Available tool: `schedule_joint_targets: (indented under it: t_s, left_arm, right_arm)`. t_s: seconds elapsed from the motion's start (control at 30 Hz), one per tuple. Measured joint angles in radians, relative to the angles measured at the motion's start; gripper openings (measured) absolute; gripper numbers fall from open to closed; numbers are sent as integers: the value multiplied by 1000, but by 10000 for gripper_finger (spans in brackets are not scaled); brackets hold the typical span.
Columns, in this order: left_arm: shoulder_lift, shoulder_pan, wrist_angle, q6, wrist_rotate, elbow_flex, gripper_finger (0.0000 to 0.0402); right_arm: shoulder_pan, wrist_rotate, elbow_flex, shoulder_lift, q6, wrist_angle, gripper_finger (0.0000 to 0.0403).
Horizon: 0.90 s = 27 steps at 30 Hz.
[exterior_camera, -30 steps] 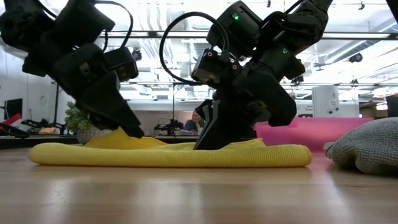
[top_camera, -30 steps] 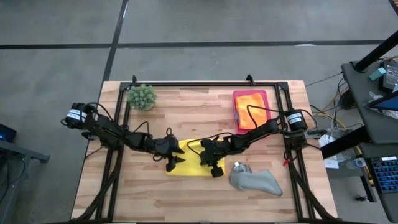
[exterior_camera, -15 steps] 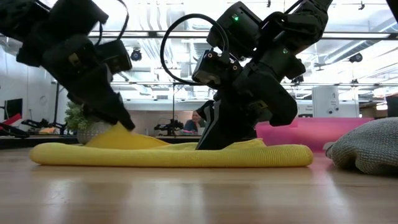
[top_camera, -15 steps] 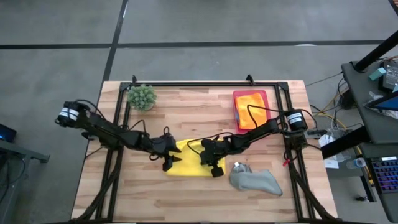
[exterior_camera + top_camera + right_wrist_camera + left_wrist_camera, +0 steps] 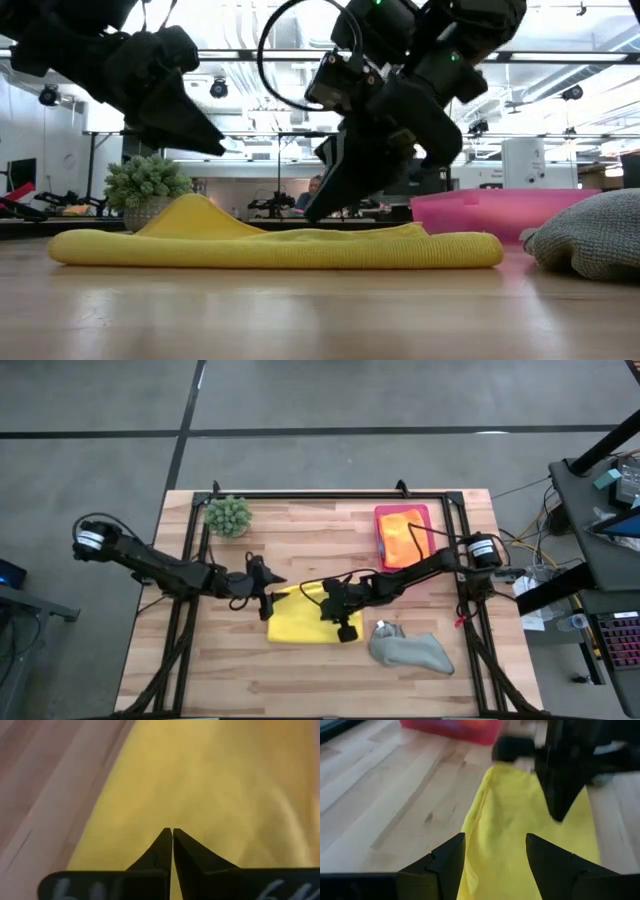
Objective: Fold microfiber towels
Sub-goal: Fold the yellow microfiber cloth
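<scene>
A folded yellow towel (image 5: 300, 620) lies flat on the wooden table; its left far part stands up in a soft hump (image 5: 195, 210). My left gripper (image 5: 272, 596) hangs open above the towel's left end, clear of it (image 5: 215, 145); the towel shows beyond its spread fingers (image 5: 495, 840). My right gripper (image 5: 325, 598) is shut and points down at the towel's middle (image 5: 172, 832). Its tip (image 5: 310, 212) stands just above the cloth. A crumpled grey towel (image 5: 410, 650) lies near the right front. An orange towel (image 5: 400, 525) rests in the pink tray (image 5: 380, 552).
A spiky green plant (image 5: 228, 515) stands at the far left. The pink tray sits at the far right, behind my right arm. Bare wood lies in front of the yellow towel (image 5: 300, 310) and along the table's near edge.
My left gripper has risen off the yellow towel's left part and moved toward the table's far side, tipping toward level. My right gripper has lifted a little off the towel's middle. The towel lies where it was, its hump still standing.
</scene>
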State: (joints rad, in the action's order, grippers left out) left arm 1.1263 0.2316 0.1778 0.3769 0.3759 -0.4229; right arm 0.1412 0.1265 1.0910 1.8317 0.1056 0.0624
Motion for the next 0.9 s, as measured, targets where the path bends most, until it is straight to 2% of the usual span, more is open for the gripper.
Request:
schedule_joint_targets:
  t_s: [0.3, 0.5, 0.57, 0.73, 0.9]
  left_arm:
    - [141, 21, 40, 7, -4, -13, 193]
    - [242, 36, 43, 7, 2, -18, 193]
    - [265, 36, 39, 7, 50, -16, 193]
    - [297, 35, 3, 8, 266, -15, 193]
    - [301, 27, -16, 9, 326, -9, 193]
  right_arm:
    - [-18, -35, 1, -96, 0, -124, 9]
    - [-36, -186, 2, -153, -2, -280, 9]
    - [-47, -204, 1, -164, -14, -298, 9]
    - [-61, -194, -1, -162, -66, -310, 9]
    - [-61, -123, -16, -112, -105, -313, 9]
